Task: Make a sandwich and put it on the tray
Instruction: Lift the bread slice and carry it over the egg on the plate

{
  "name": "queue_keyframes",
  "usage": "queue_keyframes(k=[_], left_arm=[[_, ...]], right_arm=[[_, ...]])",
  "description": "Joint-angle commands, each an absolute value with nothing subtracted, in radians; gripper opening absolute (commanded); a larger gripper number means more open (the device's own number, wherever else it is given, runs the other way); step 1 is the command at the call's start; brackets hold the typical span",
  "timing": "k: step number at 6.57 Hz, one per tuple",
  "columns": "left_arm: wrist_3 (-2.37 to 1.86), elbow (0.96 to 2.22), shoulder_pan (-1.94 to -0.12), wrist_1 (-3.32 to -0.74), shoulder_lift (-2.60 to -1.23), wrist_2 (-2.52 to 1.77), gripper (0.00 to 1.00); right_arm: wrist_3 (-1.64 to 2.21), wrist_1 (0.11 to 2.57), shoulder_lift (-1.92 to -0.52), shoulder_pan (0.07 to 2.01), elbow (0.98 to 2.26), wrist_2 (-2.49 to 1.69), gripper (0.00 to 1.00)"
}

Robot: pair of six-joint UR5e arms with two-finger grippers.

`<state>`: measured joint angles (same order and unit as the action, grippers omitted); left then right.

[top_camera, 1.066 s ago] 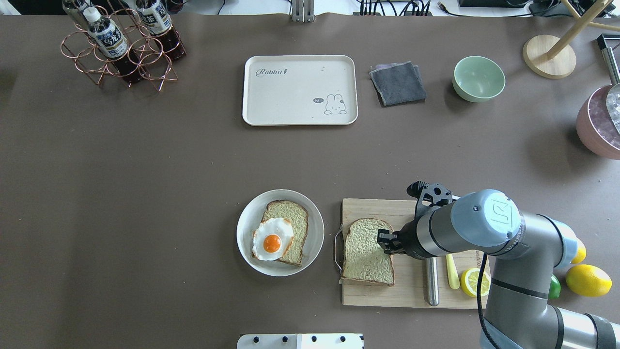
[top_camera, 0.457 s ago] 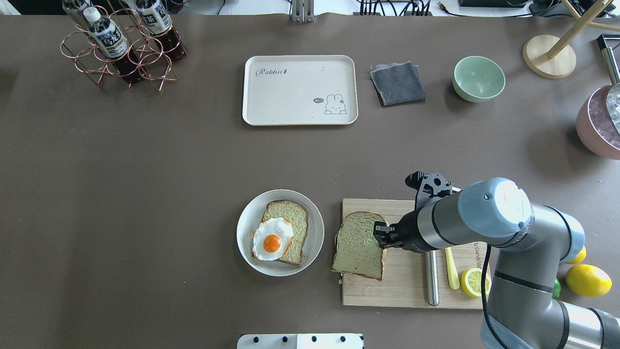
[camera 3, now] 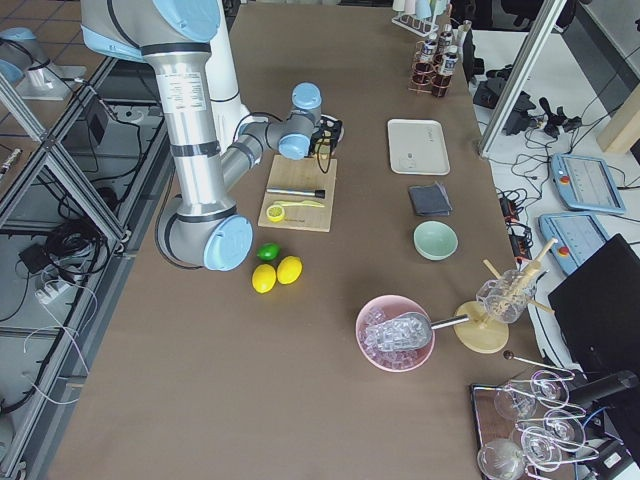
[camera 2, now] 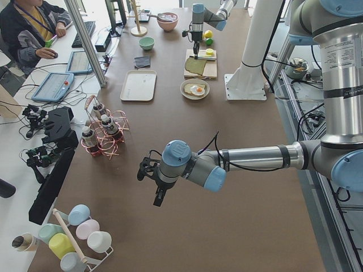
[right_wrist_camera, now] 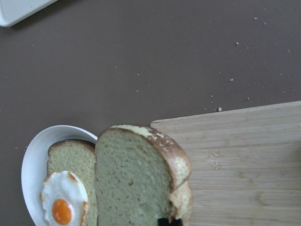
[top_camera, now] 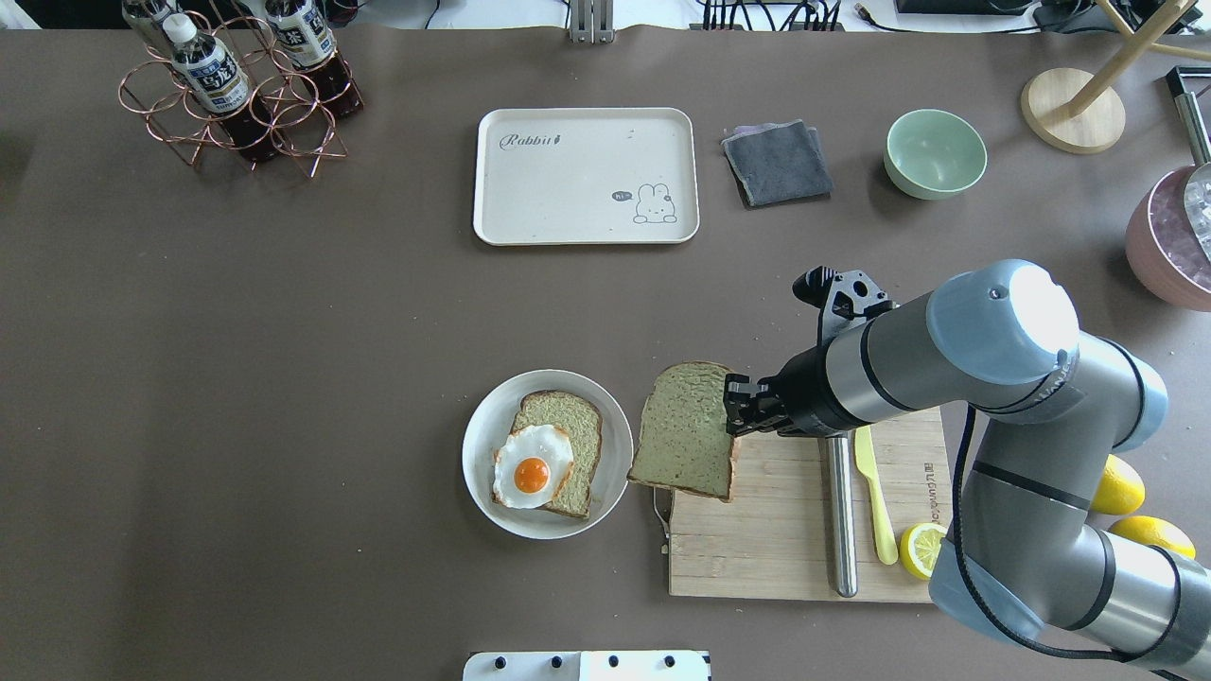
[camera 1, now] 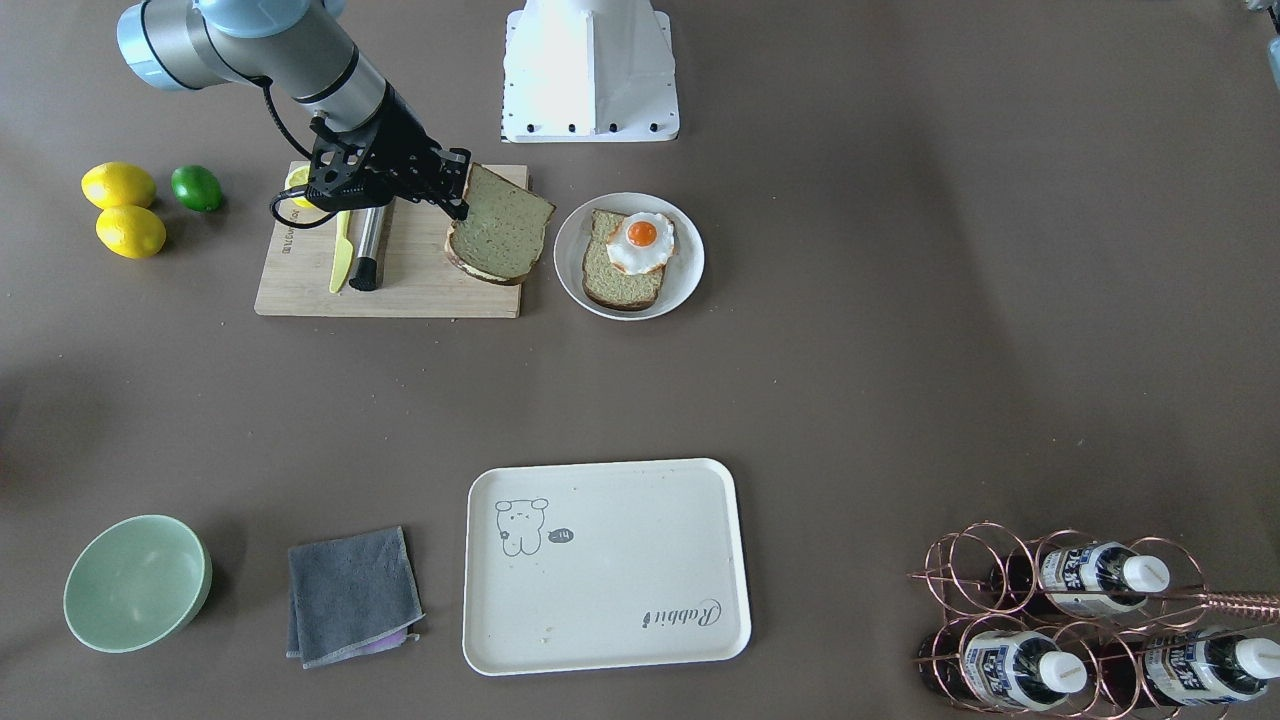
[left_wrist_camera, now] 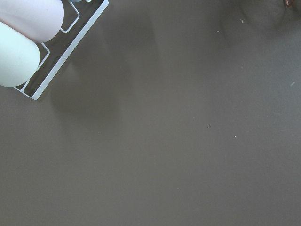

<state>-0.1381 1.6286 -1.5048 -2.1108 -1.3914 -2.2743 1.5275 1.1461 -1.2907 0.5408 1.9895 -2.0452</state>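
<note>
My right gripper (top_camera: 733, 409) is shut on the right edge of a greenish-beige toast slice (top_camera: 683, 430). It holds the slice in the air over the left end of the wooden cutting board (top_camera: 757, 558), beside the round white plate (top_camera: 473, 473). On the plate lies the other toast slice (top_camera: 572, 430) with the fried egg (top_camera: 532, 468) on top. The held slice shows in the lower middle of the right wrist view (right_wrist_camera: 134, 179). The cream tray (top_camera: 568, 189) stands empty at the far middle. My left gripper (camera 2: 148, 173) shows only in the exterior left view, far from all this; I cannot tell if it is open.
On the board lie a steel rod (top_camera: 840, 520), a yellow knife (top_camera: 875, 501) and a lemon half (top_camera: 922, 550). Lemons (camera 1: 120, 205) and a lime (camera 1: 197, 188) sit beside it. A grey cloth (top_camera: 778, 163), a green bowl (top_camera: 935, 153) and a bottle rack (top_camera: 236, 85) stand at the far side.
My right gripper has lifted the toast slice off the cutting board and carried it left and away from the robot, up to the plate's edge.
</note>
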Motion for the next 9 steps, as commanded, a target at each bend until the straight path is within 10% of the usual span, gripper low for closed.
queue_keyframes(k=[1,9], left_arm=[[-0.138,1.631,-1.505,-2.111,-1.391,-2.278,0.98],[-0.138,1.669,-1.508,-2.114,-1.345,-2.273,0.98]], right_arm=[[1.513,1.143,-1.164,0.560,1.935,-2.074,0.00],[1.604,0.922,-1.003,0.456,1.620,-2.062,0.00]])
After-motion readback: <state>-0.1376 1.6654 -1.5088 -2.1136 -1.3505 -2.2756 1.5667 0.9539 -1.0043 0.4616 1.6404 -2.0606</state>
